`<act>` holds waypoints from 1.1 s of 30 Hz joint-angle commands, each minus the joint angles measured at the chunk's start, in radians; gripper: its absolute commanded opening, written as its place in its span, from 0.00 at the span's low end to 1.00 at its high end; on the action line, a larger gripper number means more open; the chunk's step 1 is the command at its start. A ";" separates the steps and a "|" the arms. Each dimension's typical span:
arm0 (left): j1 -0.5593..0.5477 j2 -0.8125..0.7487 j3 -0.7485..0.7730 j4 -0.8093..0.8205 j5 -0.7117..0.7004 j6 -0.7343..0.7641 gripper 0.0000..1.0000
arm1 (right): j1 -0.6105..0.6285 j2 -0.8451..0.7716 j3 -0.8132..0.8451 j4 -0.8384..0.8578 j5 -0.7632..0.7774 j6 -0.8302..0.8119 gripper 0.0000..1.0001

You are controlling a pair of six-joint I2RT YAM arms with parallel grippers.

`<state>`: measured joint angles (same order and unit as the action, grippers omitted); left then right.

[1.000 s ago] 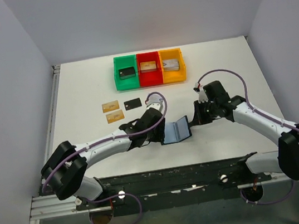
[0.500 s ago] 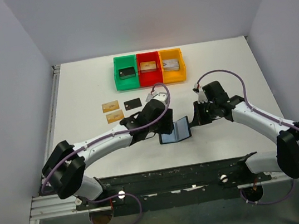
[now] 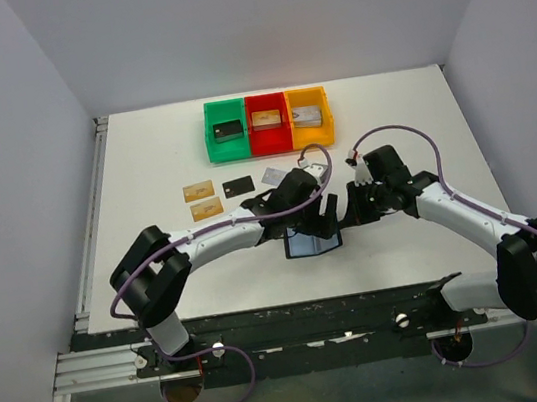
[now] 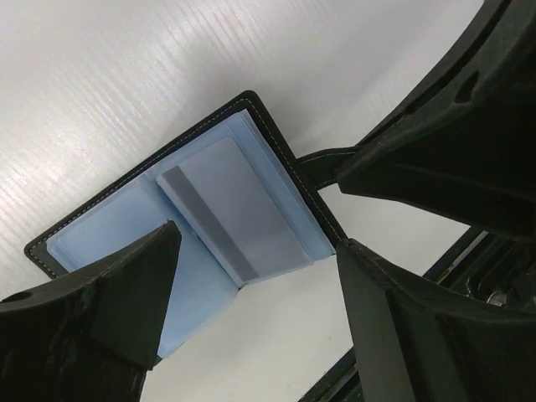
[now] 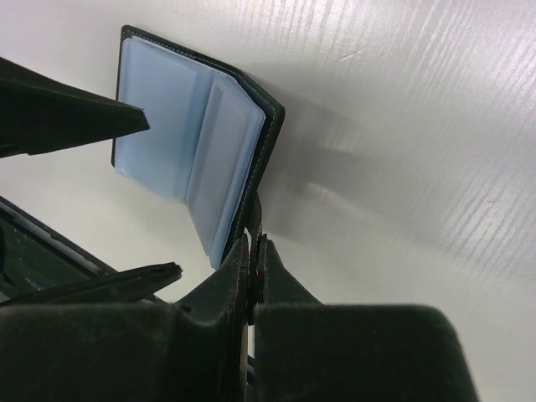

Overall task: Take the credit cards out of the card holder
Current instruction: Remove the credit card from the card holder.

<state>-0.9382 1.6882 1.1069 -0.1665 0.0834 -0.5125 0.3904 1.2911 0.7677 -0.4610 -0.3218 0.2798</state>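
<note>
**Open card holder below the wide left gripper**

The card holder [image 3: 313, 243] lies open on the table [image 3: 144, 179], a little near of the middle. It is directly below the left gripper [image 4: 258, 240], whose jaws stand wide apart, one over each side of it. The right gripper [image 5: 255, 243] is closed tightly on the strap of the right cover and holds that cover raised. The fold runs roughly from near to far, with the bluish pockets facing up. A silver-grey card [image 4: 230, 209] sits in one pocket. The left arm stretches low from the near left toward the right. The right arm bends in from the right.
</note>
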 commanded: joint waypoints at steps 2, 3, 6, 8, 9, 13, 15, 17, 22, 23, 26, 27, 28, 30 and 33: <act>-0.016 0.053 0.060 -0.042 0.018 0.029 0.88 | -0.002 -0.010 -0.001 0.038 -0.045 0.004 0.00; -0.016 0.056 0.062 -0.045 0.009 0.029 0.88 | -0.004 -0.010 0.001 0.038 -0.046 0.004 0.00; -0.016 0.070 0.065 -0.051 0.003 0.031 0.87 | -0.004 -0.012 -0.001 0.039 -0.051 0.004 0.00; -0.016 0.079 0.071 -0.059 -0.002 0.029 0.86 | -0.004 -0.012 -0.001 0.042 -0.056 0.002 0.00; -0.017 0.085 0.074 -0.067 -0.010 0.031 0.86 | -0.004 -0.010 -0.001 0.045 -0.056 0.004 0.00; -0.017 0.084 0.070 -0.080 -0.050 0.028 0.84 | -0.004 -0.012 -0.002 0.045 -0.054 0.004 0.00; -0.019 0.071 0.056 -0.079 -0.076 0.022 0.83 | -0.004 -0.013 -0.002 0.047 -0.053 0.004 0.00; -0.019 0.054 0.036 -0.065 -0.074 0.014 0.82 | -0.002 -0.012 -0.002 0.047 -0.056 0.004 0.00; -0.017 0.051 0.025 -0.056 -0.076 0.009 0.81 | -0.004 -0.015 -0.002 0.047 -0.057 0.005 0.00; -0.019 0.060 0.033 -0.059 -0.074 0.012 0.82 | -0.005 -0.015 -0.002 0.048 -0.060 0.006 0.00; -0.019 0.076 0.045 -0.062 -0.063 0.016 0.82 | -0.004 -0.019 -0.004 0.047 -0.062 0.006 0.00; -0.019 0.077 0.047 -0.062 -0.060 0.016 0.82 | -0.002 -0.021 -0.005 0.048 -0.062 0.006 0.00; -0.019 0.080 0.048 -0.059 -0.056 0.016 0.82 | -0.002 -0.022 -0.007 0.047 -0.062 0.009 0.00; -0.019 0.082 0.053 -0.053 -0.048 0.017 0.82 | -0.002 -0.023 -0.011 0.051 -0.066 0.010 0.00; -0.019 0.097 0.062 -0.062 -0.045 0.017 0.83 | -0.004 -0.023 -0.015 0.059 -0.080 0.018 0.00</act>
<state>-0.9504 1.7607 1.1378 -0.2268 0.0349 -0.4980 0.3904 1.2842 0.7673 -0.4335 -0.3653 0.2867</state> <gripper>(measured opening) 0.825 0.082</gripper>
